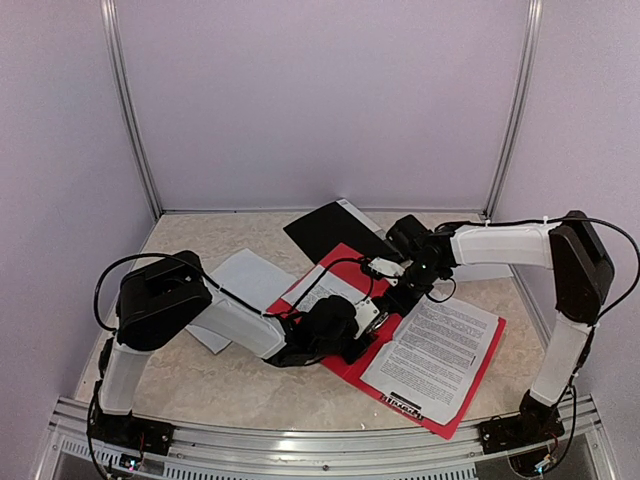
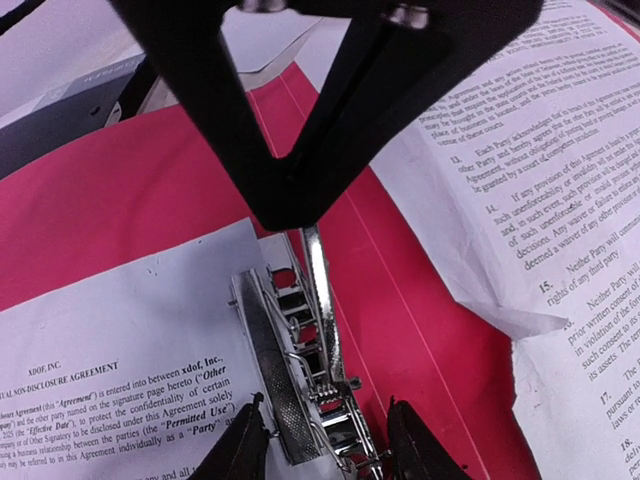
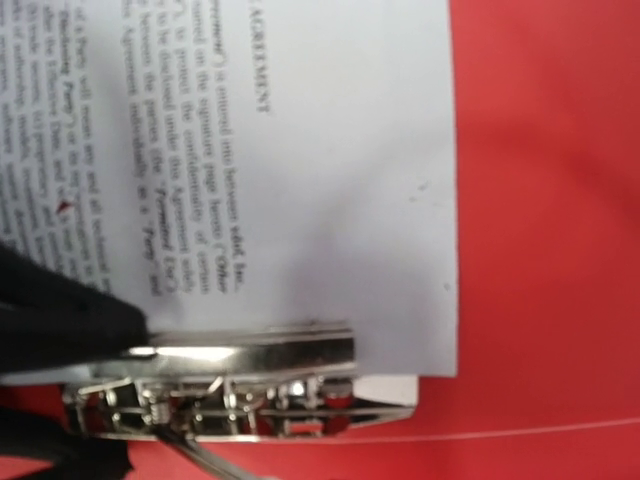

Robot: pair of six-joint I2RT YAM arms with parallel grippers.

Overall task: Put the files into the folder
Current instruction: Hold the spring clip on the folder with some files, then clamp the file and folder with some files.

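Operator, note the layout as found. The open folder (image 1: 346, 258) lies flat at the centre of the worktop (image 1: 200, 390).

The first printed sheet (image 1: 435, 355) lies on the folder half at 4 o'clock. The second printed sheet (image 1: 325, 290) lies on the half at 10 o'clock, with one edge under the clip (image 2: 300, 400). The clip sits by the spine, between the two sheets.

Your left fingers (image 2: 232, 452) stand one on either side of the clip's near end. Your right fingers (image 2: 290, 190) meet above it, at the top of its raised lever (image 2: 318, 300).

At 12 o'clock a closed folder (image 1: 330, 230) touches the open folder's far edge, and a further sheet (image 1: 352, 209) shows behind it. At 9 o'clock loose sheets (image 1: 245, 280) lie on the worktop, partly under your left arm (image 1: 240, 325).
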